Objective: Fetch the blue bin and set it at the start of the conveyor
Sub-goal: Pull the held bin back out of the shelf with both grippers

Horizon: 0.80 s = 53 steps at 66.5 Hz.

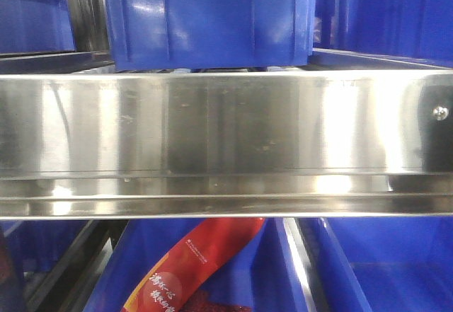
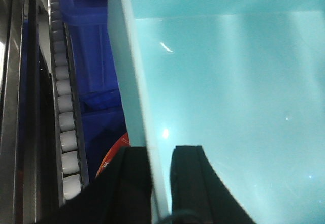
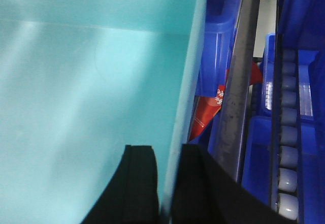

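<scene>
the pale cyan rectangular plastic bin [image 2: 228,107] fills most of both wrist views, showing its smooth, bare inside walls. the left gripper [image 2: 160,188] is clamped on the bin's left wall: one of its black fingers [image 2: 190,183] sits inside the tub and the other outside, with the thin wall pinched between them. the right gripper [image 3: 167,193] is closed on the opposite, right wall in the same way, one finger inside and one outside. the bin is held between the two claws, close beside the shelving; whether its base rests on anything cannot be told.

just left of the bin stand dark royal-blue plastic shelf bins [image 2: 91,56], and further left runs a track of white rollers [image 2: 66,117]. on the right side a slanted grey metal bar [image 3: 238,92] lies near the bin's wall.

in the front view a wide brushed stainless-steel shelf rail [image 1: 226,142] spans the frame, with dark blue bins above and below it. a red printed packet [image 1: 191,269] lies in the lower middle bin.
</scene>
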Tool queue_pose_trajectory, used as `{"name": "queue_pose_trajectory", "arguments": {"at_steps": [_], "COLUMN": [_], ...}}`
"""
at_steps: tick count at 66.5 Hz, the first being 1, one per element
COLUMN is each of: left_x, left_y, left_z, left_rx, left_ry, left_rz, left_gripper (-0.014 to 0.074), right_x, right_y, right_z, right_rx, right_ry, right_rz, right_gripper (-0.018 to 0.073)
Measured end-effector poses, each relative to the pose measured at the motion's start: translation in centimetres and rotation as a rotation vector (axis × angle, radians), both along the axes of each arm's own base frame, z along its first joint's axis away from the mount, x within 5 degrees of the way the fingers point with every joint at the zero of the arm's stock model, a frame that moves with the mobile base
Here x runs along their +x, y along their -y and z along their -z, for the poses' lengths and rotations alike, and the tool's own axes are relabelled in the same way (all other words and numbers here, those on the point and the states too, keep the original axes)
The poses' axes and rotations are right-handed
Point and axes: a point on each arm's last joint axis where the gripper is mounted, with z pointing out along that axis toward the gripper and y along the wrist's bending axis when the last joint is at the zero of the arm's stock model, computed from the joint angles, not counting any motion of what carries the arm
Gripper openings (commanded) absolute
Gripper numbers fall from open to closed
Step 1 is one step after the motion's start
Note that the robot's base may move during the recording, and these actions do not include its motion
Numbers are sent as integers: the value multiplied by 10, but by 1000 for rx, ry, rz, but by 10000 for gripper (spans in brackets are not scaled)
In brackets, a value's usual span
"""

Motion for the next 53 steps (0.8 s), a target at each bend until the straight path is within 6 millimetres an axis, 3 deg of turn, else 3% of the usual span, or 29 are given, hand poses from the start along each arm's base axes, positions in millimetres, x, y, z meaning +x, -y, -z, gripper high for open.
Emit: {"name": "queue_pose_trajectory", "arguments": {"at_steps": [27,53], "left_x": [0,6], "left_y": [0,1], "left_z": [-1,-10], "left_rx": [-2,-35], "left_ry": [7,129], "left_rz": [-1,-9], "left_gripper": [-111,-111], "right_x": [0,1], "right_y": [0,0], "right_z": [0,-1], "right_rx": [1,0], "right_ry": [3,20], "right_rz": [1,5], "right_gripper": [-151,-151]}}
